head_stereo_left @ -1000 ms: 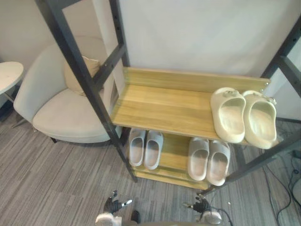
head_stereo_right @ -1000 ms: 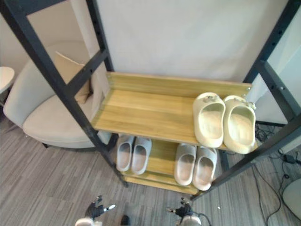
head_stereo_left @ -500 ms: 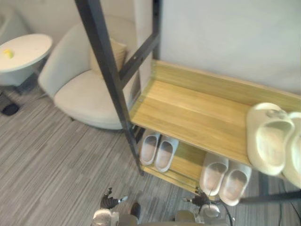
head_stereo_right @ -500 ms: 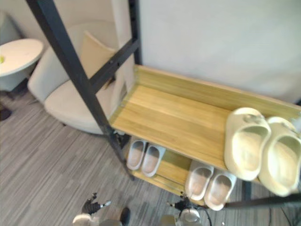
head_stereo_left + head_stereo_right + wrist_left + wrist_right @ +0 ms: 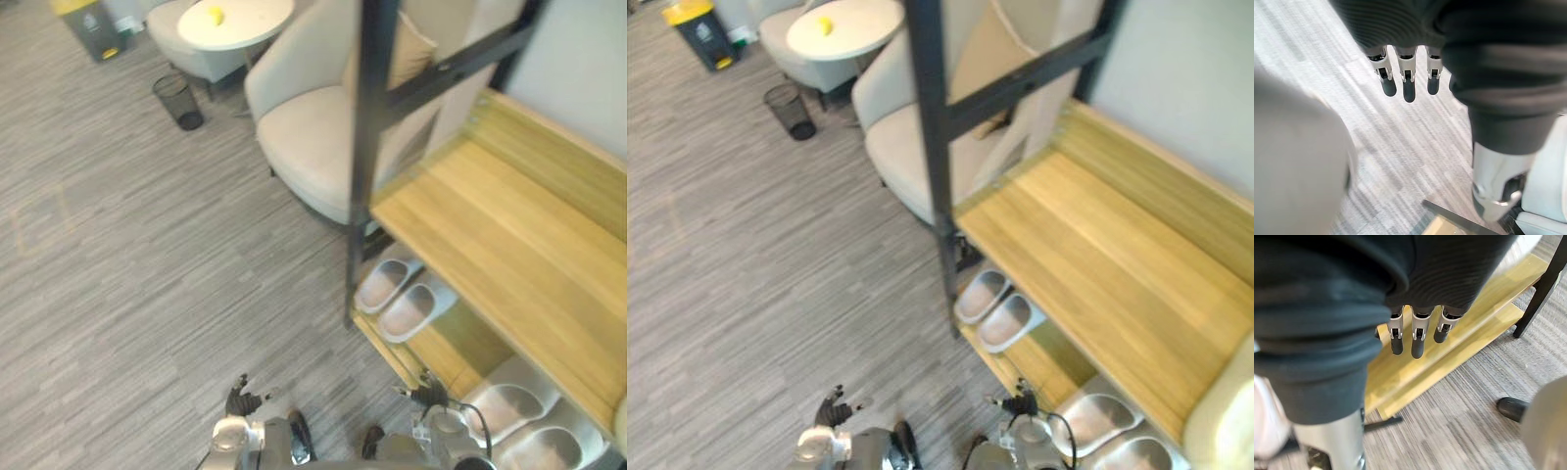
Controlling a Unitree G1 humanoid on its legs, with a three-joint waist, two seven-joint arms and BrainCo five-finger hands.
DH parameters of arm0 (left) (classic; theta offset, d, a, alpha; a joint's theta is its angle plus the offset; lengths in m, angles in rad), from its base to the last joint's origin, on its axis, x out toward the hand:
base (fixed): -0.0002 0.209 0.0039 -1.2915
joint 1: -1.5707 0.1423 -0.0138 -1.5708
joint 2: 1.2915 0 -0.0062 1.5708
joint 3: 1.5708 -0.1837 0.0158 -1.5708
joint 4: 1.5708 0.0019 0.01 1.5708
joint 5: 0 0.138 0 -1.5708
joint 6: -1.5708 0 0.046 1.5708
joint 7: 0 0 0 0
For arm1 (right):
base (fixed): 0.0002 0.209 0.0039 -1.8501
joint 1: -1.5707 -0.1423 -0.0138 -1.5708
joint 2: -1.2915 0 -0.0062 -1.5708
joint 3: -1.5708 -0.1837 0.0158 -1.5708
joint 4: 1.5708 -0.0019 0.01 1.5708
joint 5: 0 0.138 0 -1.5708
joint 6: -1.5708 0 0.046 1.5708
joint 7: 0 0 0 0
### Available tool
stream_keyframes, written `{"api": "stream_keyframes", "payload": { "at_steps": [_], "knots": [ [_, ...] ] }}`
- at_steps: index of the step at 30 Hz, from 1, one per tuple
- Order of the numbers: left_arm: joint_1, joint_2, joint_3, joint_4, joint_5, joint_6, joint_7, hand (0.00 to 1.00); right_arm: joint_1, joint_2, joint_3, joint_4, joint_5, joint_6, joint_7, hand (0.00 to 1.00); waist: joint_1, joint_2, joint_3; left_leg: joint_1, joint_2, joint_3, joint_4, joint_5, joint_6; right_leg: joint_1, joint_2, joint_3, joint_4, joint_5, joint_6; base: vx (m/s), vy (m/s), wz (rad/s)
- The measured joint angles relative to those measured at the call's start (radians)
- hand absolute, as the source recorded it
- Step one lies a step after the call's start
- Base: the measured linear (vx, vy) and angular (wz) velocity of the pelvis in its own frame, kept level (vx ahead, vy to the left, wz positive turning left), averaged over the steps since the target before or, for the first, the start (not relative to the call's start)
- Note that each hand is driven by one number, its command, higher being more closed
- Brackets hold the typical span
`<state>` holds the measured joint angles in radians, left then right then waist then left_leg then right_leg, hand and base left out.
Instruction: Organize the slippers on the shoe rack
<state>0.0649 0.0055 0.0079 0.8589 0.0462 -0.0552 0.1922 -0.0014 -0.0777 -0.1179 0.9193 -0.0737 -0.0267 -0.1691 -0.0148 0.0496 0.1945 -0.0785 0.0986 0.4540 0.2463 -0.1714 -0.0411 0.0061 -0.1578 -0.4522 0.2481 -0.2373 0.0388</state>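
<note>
Left eye view: the left hand (image 5: 245,399) and right hand (image 5: 423,394) are held at bottom centre, fingers straight, nothing gripped. Paired grey slippers (image 5: 402,297) are seen low in the shoe rack (image 5: 490,225), centre right. Searching is judged the step in hand; another slipper must be located next.

left hand (image 5: 242,399), right hand (image 5: 425,394) low, fingers (image 5: 1408,89) relaxed

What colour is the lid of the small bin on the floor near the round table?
The lid is yellow; the right eye view shows it best.
</note>
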Motion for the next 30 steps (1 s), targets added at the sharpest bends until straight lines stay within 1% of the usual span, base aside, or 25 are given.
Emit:
{"api": "stream_keyframes", "payload": {
  "at_steps": [1,3,6,10,12,14,15,16,17,18,19,20,21,22,23,24,25,26,27,28,29,30],
  "knots": [
    [-0.002,0.016,-0.007,0.006,0.012,0.003,0.0,0.0,0.002,0.018,0.001,0.001,0.004,0.001,0.002,0.0,0.006,-0.019,0.004,0.033,-0.041,-0.019,-0.091,0.036,0.002,0.019,-0.003,-0.008,-0.036,0.017,0.016,-0.04,0.166,0.58],
    [0.008,0.026,-0.008,0.025,0.028,0.007,0.0,0.0,0.006,0.026,0.001,0.003,0.004,0.001,0.001,0.0,0.003,-0.026,-0.004,0.068,-0.075,-0.044,-0.166,0.07,0.018,0.046,-0.008,-0.007,-0.079,0.049,0.023,-0.03,0.136,0.42],
    [0.016,0.045,-0.007,0.041,0.033,0.013,0.0,0.0,-0.001,0.031,0.001,0.012,0.003,0.0,0.002,0.0,0.006,-0.026,-0.006,0.099,-0.094,-0.054,-0.192,0.079,0.03,0.072,-0.017,0.001,-0.088,0.061,0.034,0.0,0.106,0.16],
    [0.026,0.056,0.001,0.058,0.032,0.014,0.0,0.0,-0.011,0.037,0.001,0.048,-0.003,0.003,0.003,0.0,0.006,-0.032,-0.013,0.146,-0.113,-0.055,-0.296,0.137,0.034,0.085,-0.014,0.016,-0.101,0.077,0.04,-0.05,0.013,-0.02],
    [0.026,0.052,0.005,0.065,0.032,0.013,0.0,0.0,-0.011,0.037,0.003,0.054,-0.004,0.003,0.003,0.0,0.005,-0.033,-0.014,0.159,-0.115,-0.06,-0.323,0.153,0.037,0.081,-0.014,0.016,-0.087,0.078,0.04,-0.05,0.005,0.0],
    [0.026,0.05,0.007,0.068,0.032,0.011,0.0,0.0,-0.019,0.036,0.005,0.057,-0.004,0.006,0.004,0.0,0.005,-0.032,-0.013,0.168,-0.122,-0.068,-0.339,0.159,0.043,0.057,-0.026,0.015,-0.023,0.073,0.046,-0.05,0.026,0.08],
    [0.026,0.053,0.013,0.076,0.032,0.01,0.001,0.0,-0.016,0.036,0.007,0.058,-0.005,0.009,0.005,0.0,0.002,-0.037,-0.01,0.17,-0.127,-0.09,-0.343,0.16,0.047,0.031,-0.055,0.014,0.069,0.05,0.057,-0.06,0.035,0.44],
    [0.026,0.053,0.015,0.078,0.031,0.01,0.001,0.0,-0.012,0.032,0.009,0.058,-0.006,0.011,0.005,0.0,0.001,-0.039,-0.009,0.177,-0.139,-0.122,-0.349,0.147,0.058,-0.006,-0.088,0.023,0.19,0.036,0.05,-0.05,0.044,0.58],
    [0.026,0.053,0.014,0.077,0.031,0.01,0.001,0.0,-0.009,0.031,0.009,0.057,-0.006,0.012,0.005,0.0,0.0,-0.041,-0.008,0.181,-0.143,-0.143,-0.349,0.143,0.065,-0.024,-0.101,0.036,0.247,0.036,0.04,0.04,0.029,1.03],
    [0.028,0.054,0.014,0.074,0.029,0.013,0.003,0.0,-0.001,0.028,0.011,0.046,-0.006,0.012,0.008,0.0,-0.009,-0.045,-0.008,0.189,-0.147,-0.21,-0.34,0.14,0.077,-0.09,-0.092,0.144,0.373,0.005,0.023,0.09,0.01,1.19],
    [0.028,0.06,0.016,0.074,0.027,0.015,0.003,0.0,-0.001,0.033,0.024,0.04,-0.006,0.012,0.01,0.0,-0.013,-0.044,-0.005,0.181,-0.145,-0.253,-0.329,0.138,0.081,-0.112,-0.053,0.222,0.377,-0.024,0.028,0.11,-0.01,1.53],
    [0.026,0.059,0.025,0.073,0.016,0.015,0.005,0.0,-0.003,0.032,0.048,0.039,-0.007,0.01,0.011,0.0,-0.012,-0.055,-0.002,0.181,-0.144,-0.301,-0.326,0.141,0.086,-0.142,-0.006,0.303,0.372,-0.041,0.027,0.07,-0.036,1.15],
    [0.026,0.057,0.036,0.072,0.009,0.016,0.005,0.0,-0.003,0.033,0.055,0.039,-0.007,0.01,0.013,0.0,-0.007,-0.058,-0.003,0.181,-0.144,-0.323,-0.326,0.143,0.088,-0.161,0.017,0.337,0.367,-0.043,0.028,0.08,-0.056,1.29],
    [0.027,0.059,0.046,0.072,0.006,0.016,0.006,0.0,-0.003,0.034,0.074,0.038,-0.007,0.009,0.013,0.0,-0.006,-0.064,-0.005,0.174,-0.144,-0.375,-0.321,0.143,0.088,-0.191,0.051,0.39,0.329,-0.043,0.031,0.06,-0.084,1.25],
    [0.029,0.061,0.048,0.073,-0.003,0.016,0.006,0.0,-0.003,0.034,0.085,0.036,-0.006,0.007,0.013,0.0,-0.007,-0.071,-0.009,0.155,-0.151,-0.415,-0.307,0.137,0.082,-0.199,0.066,0.414,0.277,-0.035,0.023,0.1,-0.129,1.66],
    [0.029,0.07,0.053,0.072,-0.009,0.015,0.006,0.0,0.001,0.04,0.091,0.037,-0.006,0.007,0.013,0.0,-0.008,-0.095,-0.015,0.141,-0.179,-0.469,-0.28,0.125,0.076,-0.199,0.053,0.424,0.191,-0.013,-0.014,0.11,-0.135,1.54],
    [0.03,0.077,0.062,0.074,-0.009,0.015,0.006,0.0,0.004,0.044,0.099,0.041,-0.002,0.009,0.017,0.0,-0.005,-0.12,-0.022,0.137,-0.204,-0.503,-0.254,0.113,0.071,-0.2,0.033,0.424,0.17,0.012,-0.009,0.15,-0.136,1.49],
    [0.032,0.062,0.077,0.075,-0.012,0.016,0.008,0.0,0.004,0.043,0.103,0.041,-0.005,0.009,0.017,0.0,-0.006,-0.103,-0.03,0.131,-0.199,-0.53,-0.23,0.101,0.062,-0.181,0.03,0.391,0.159,0.002,-0.007,0.28,-0.125,0.98],
    [0.037,0.038,0.094,0.062,-0.02,0.012,0.019,0.0,0.002,0.036,0.105,0.04,-0.005,0.011,0.018,0.0,0.018,-0.079,-0.036,0.102,-0.181,-0.534,-0.178,0.081,0.047,-0.155,0.031,0.352,0.124,0.013,-0.011,0.28,-0.089,0.65],
    [0.037,0.032,0.094,0.058,-0.02,0.013,0.022,0.0,-0.005,0.037,0.105,0.036,-0.005,0.01,0.018,0.0,0.019,-0.066,-0.035,0.074,-0.171,-0.531,-0.129,0.058,0.035,-0.142,0.035,0.332,0.102,0.019,-0.013,0.33,-0.07,0.65],
    [0.035,0.019,0.111,0.054,-0.018,0.017,0.02,0.0,-0.01,0.044,0.105,0.03,-0.005,0.009,0.018,0.0,0.013,-0.046,-0.033,0.016,-0.153,-0.479,-0.015,0.018,0.006,-0.106,0.039,0.28,0.071,0.028,-0.019,0.25,-0.063,0.83],
    [0.038,0.012,0.133,0.041,-0.018,0.018,0.021,0.0,-0.002,0.059,0.104,0.03,-0.004,0.014,0.018,0.0,0.014,-0.045,-0.03,-0.031,-0.128,-0.394,0.105,-0.008,-0.024,-0.067,0.042,0.242,0.049,0.031,-0.023,0.25,-0.075,0.85]
  ]
}}
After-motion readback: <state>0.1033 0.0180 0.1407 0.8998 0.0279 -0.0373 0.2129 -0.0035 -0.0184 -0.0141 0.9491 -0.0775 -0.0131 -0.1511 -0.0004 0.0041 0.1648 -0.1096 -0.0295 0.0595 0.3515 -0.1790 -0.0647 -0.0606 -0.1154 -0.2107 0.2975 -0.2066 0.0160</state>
